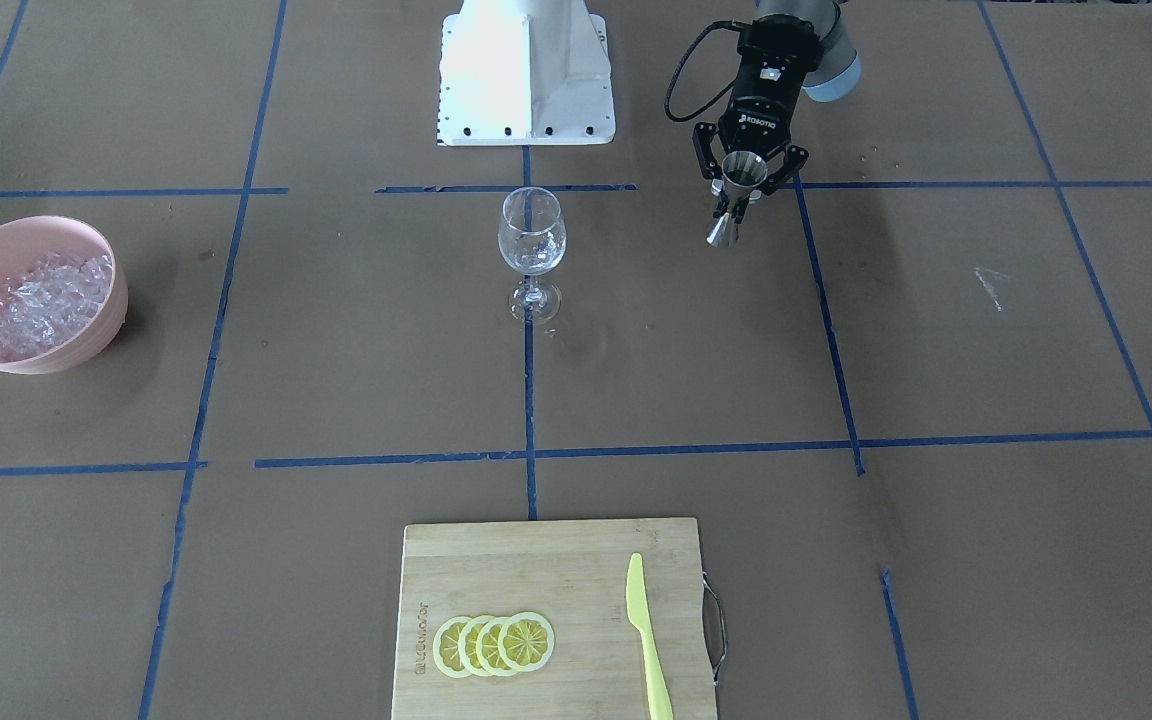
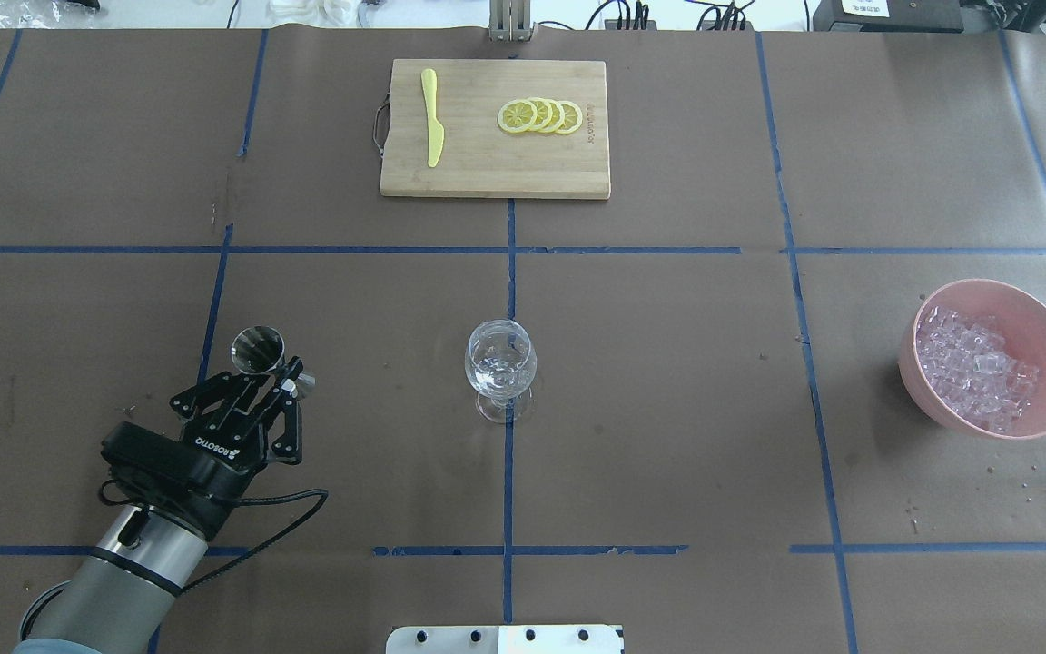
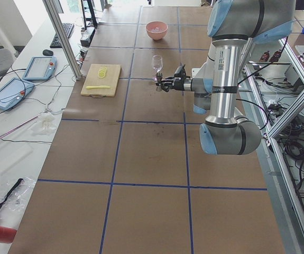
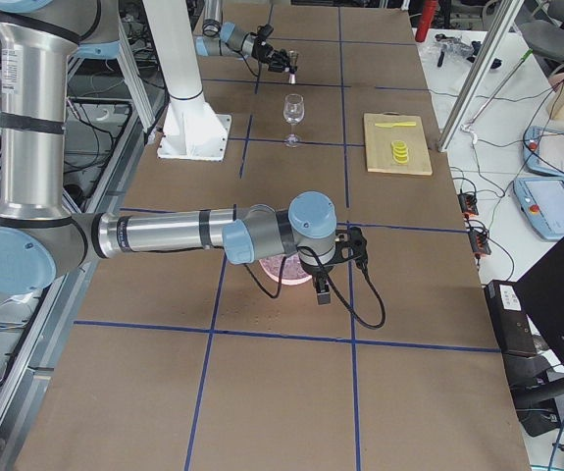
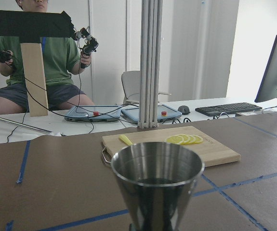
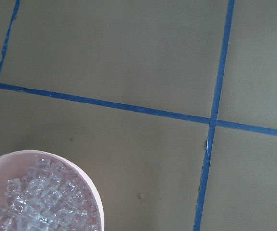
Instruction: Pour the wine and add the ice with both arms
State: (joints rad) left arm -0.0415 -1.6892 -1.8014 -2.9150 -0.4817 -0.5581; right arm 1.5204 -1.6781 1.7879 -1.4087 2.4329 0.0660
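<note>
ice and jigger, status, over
Left gripper shut on upright silver steel jigger. Right gripper by pink bowl, jaws open. Clear ice chunks heaped in bowl. Path to stemmed glass open.

**What the views cut off or hide**

The right arm's black two-finger gripper (image 4: 322, 292) shows only in the exterior right view, small and dark, and its jaws stand open. That arm's wrist covers most of the pale pink round bowl (image 4: 280, 271). The right wrist view crops the bowl at its bottom-left corner (only part of the heap of clear glassy ice chunks (image 6: 37, 202) shows). In the left wrist view the shiny steel hourglass-shaped measuring cup (image 5: 155, 187) runs off the lower edge, and something dark, possibly liquid, sits inside. The front-facing view crops the rectangular bamboo cutting board (image 1: 536, 570) and the yellow-green plastic knife (image 1: 644, 625) at the bottom.
</note>
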